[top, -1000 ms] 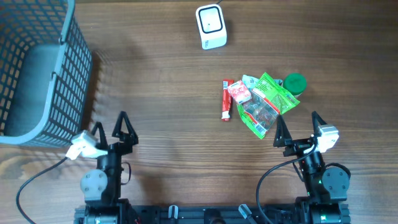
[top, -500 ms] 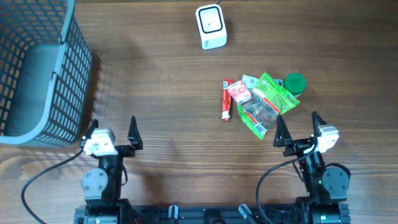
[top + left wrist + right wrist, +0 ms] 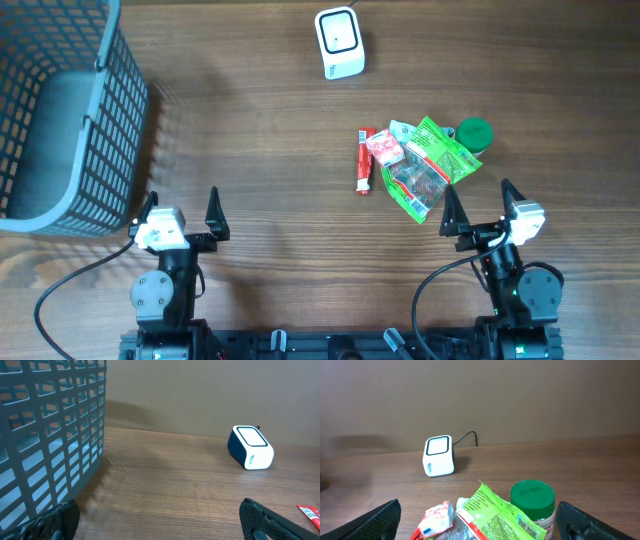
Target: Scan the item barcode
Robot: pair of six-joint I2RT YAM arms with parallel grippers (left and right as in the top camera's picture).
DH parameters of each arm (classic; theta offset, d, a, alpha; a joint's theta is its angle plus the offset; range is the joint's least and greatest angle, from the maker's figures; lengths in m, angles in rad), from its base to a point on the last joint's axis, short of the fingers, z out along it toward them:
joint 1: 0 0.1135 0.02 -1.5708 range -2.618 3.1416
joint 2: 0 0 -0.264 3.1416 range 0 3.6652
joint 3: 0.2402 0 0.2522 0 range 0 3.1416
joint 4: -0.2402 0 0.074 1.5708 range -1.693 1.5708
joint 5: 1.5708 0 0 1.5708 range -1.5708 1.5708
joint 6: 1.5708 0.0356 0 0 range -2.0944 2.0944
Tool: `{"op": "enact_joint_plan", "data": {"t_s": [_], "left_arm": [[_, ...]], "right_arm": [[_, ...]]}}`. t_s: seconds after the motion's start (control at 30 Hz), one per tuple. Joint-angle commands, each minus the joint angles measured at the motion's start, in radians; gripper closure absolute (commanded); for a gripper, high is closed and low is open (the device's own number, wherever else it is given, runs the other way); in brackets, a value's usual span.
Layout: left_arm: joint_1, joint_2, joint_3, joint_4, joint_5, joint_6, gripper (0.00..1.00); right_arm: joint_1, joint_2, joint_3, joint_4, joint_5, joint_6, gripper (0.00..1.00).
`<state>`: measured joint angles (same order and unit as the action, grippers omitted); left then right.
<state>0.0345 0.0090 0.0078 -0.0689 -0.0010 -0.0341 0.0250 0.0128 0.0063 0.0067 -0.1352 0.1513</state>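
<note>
overhead: basket [image 3: 60, 110] far left, scanner [image 3: 339, 42] at the far edge, item pile [image 3: 420, 165] just ahead of the right gripper [image 3: 478, 195]. left wrist: left gripper [image 3: 157, 522] spread wide, empty, basket alongside. right wrist: right gripper spread wide, holding nothing, green packet [image 3: 495, 512] and jar [image 3: 533, 505] close ahead.

place: mock shop checkout | signs: barcode scanner [image 3: 339, 42], grey shopping basket [image 3: 60, 110], packaged groceries [image 3: 425, 165] on a wooden desk [image 3: 250, 130]
</note>
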Motion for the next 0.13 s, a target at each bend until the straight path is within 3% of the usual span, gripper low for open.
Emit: {"op": "enact_joint_plan", "data": {"t_s": [0.0, 0.1], "left_arm": [[-0.004, -0.003, -0.002, -0.007, 0.019, 0.019, 0.00], [-0.004, -0.003, -0.002, -0.008, 0.019, 0.020, 0.00]], "right_arm": [[-0.005, -0.008, -0.001, 0.003, -0.016, -0.018, 0.00], [-0.005, -0.008, -0.001, 0.003, -0.016, -0.018, 0.00]]}}
